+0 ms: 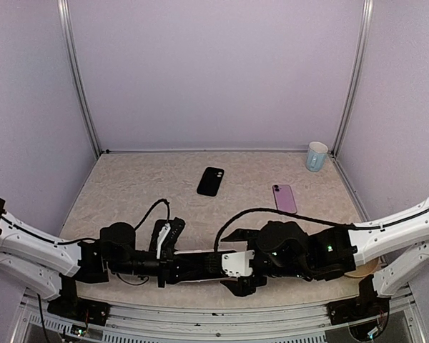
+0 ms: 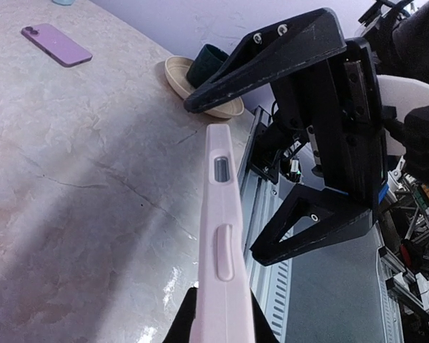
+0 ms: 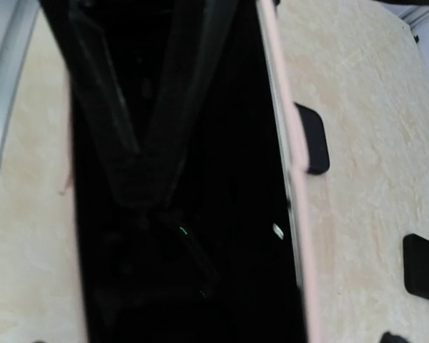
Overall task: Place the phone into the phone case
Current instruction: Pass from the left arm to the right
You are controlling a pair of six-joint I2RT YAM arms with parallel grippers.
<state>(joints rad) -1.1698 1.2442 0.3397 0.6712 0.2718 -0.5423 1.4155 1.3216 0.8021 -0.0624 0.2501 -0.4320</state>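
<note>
My left gripper (image 1: 193, 263) (image 2: 222, 323) is shut on one end of a pale pink phone case (image 2: 220, 236), which it holds edge-on above the table's near edge. My right gripper (image 1: 232, 275) stands open at the case's far end, and its black fingers (image 2: 272, 64) are spread wide either side of that end. In the right wrist view a dark glossy face inside the case's pink rim (image 3: 294, 186) fills the frame; I cannot tell if it is a screen. A purple phone (image 1: 284, 198) (image 2: 56, 44) and a black phone (image 1: 211, 181) lie flat on the table beyond both arms.
A pale blue cup (image 1: 316, 156) stands in the back right corner. A beige bowl (image 2: 179, 78) with a dark cup (image 2: 204, 63) sits near the right arm. The metal rail (image 2: 272, 286) of the table's near edge runs under the held case.
</note>
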